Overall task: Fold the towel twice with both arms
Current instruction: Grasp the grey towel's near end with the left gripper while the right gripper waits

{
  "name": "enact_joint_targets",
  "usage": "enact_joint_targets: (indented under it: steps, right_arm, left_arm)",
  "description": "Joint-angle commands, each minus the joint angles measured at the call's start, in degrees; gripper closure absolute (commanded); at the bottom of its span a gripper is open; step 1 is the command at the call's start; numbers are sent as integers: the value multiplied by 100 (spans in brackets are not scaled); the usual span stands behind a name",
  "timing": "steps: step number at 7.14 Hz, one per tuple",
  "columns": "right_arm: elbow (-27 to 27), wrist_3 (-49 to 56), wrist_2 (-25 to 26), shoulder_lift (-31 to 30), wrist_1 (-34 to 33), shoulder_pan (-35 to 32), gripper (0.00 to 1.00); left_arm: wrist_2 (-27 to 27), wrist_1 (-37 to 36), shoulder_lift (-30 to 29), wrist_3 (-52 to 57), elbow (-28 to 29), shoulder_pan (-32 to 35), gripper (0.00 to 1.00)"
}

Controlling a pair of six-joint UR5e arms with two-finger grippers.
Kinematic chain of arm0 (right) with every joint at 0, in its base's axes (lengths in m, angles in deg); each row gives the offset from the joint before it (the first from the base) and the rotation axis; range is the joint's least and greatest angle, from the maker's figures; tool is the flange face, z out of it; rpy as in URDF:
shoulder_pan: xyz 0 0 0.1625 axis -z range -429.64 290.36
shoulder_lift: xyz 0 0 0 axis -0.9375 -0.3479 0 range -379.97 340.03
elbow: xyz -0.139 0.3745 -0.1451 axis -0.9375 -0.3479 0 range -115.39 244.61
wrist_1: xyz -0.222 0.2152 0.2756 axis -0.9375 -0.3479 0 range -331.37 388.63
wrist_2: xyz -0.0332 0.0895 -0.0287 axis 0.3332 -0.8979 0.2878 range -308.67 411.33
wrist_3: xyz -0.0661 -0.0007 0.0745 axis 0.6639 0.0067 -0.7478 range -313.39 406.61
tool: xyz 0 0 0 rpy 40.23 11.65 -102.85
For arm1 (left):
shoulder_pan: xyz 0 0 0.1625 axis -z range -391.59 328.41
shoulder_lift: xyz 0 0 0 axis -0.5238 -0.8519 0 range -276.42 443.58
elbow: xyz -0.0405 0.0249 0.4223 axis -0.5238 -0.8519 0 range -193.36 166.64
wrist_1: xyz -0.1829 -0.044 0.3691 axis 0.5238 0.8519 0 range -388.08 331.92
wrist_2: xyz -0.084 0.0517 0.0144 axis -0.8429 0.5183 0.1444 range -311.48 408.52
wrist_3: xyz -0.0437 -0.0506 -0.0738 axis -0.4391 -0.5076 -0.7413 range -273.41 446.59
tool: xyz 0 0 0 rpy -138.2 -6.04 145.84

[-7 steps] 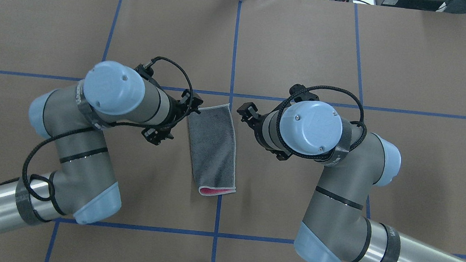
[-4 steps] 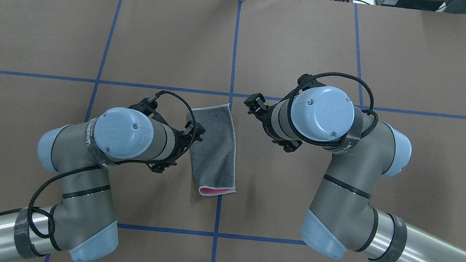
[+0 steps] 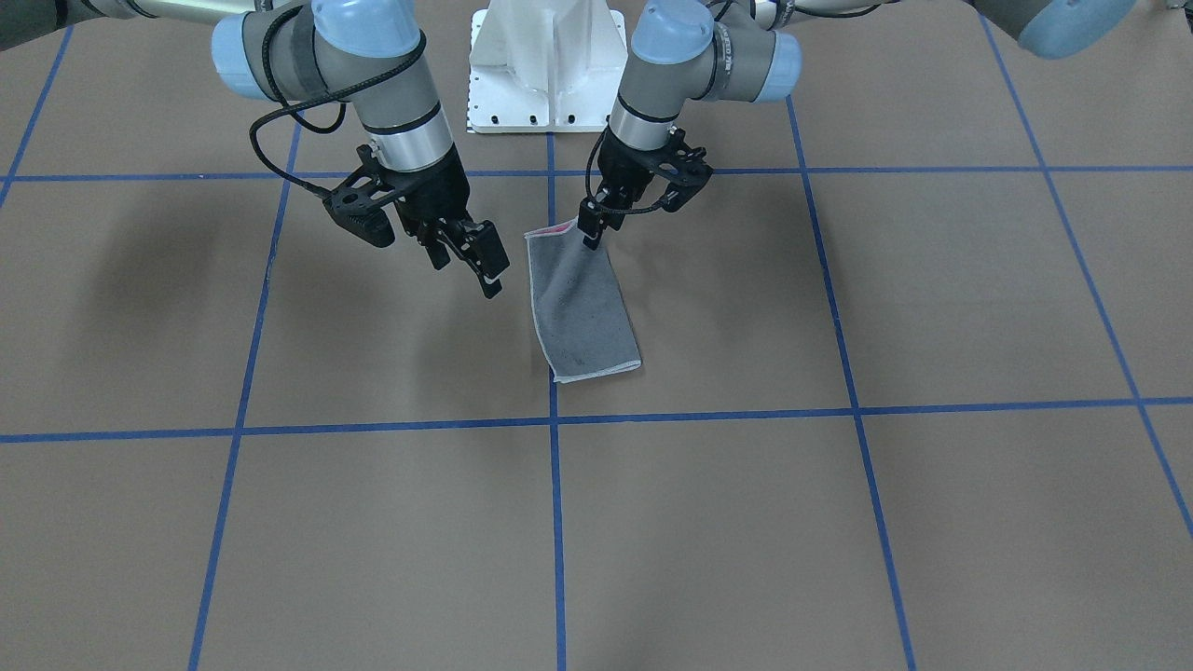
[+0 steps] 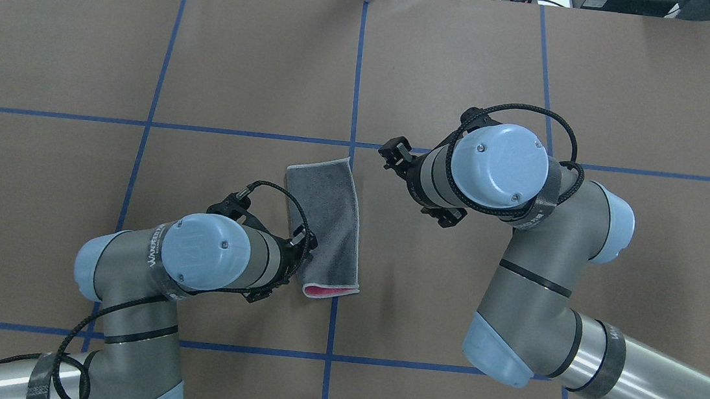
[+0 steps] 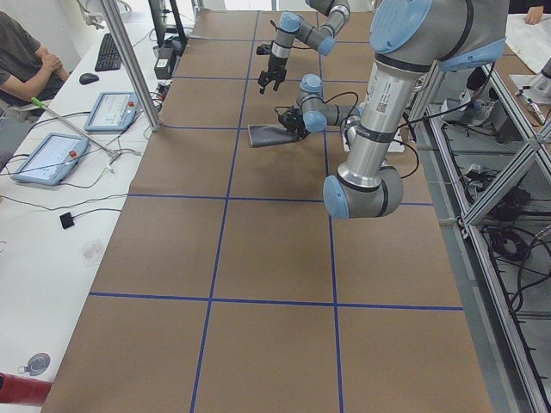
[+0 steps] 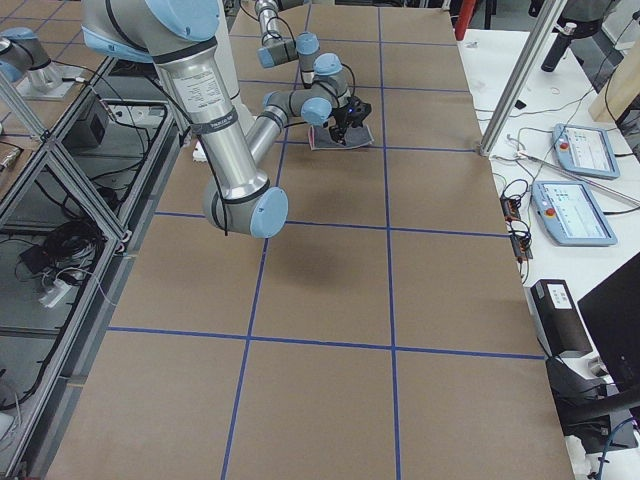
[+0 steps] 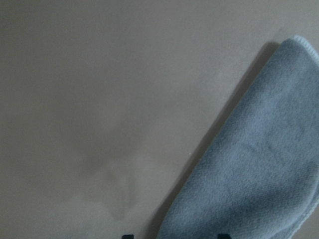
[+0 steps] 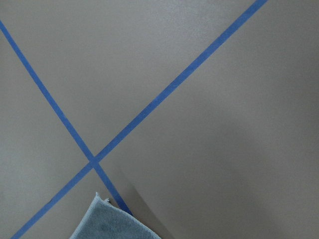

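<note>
The towel (image 4: 326, 223) lies folded once into a narrow strip at the table's middle, dark grey face up (image 3: 582, 308), with pink showing at its robot-side end. My left gripper (image 4: 305, 248) is low at the strip's left edge near that pink end (image 3: 591, 235). In the left wrist view its two fingertips are apart at the bottom edge, open, with the towel (image 7: 259, 174) partly between them. My right gripper (image 4: 393, 153) hovers open off the towel's far right corner (image 3: 477, 261), holding nothing. The right wrist view shows just a towel corner (image 8: 107, 224).
Blue tape lines (image 4: 356, 82) grid the brown table. The white pedestal base (image 3: 550, 65) stands at the robot's edge. Tablets (image 5: 47, 159) and a seated person (image 5: 26, 60) are beyond the far side, and more tablets (image 6: 575, 210) show there too.
My left arm has slid back toward the robot along the towel's left edge, from its far corner to near the pink end. The right gripper has drifted slightly away. The towel has stayed put.
</note>
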Motion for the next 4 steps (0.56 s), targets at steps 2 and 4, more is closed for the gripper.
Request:
enact_joint_targets:
  steps: [2,4]
  right_arm:
    - [-1,0,0,-25,0,0,0]
    - [-1,0,0,-34,0,-9,0]
  left_arm:
    - [-3,9,-14,-53,61,-190,48]
    - [-3,9,-58,-9,69,-190,93]
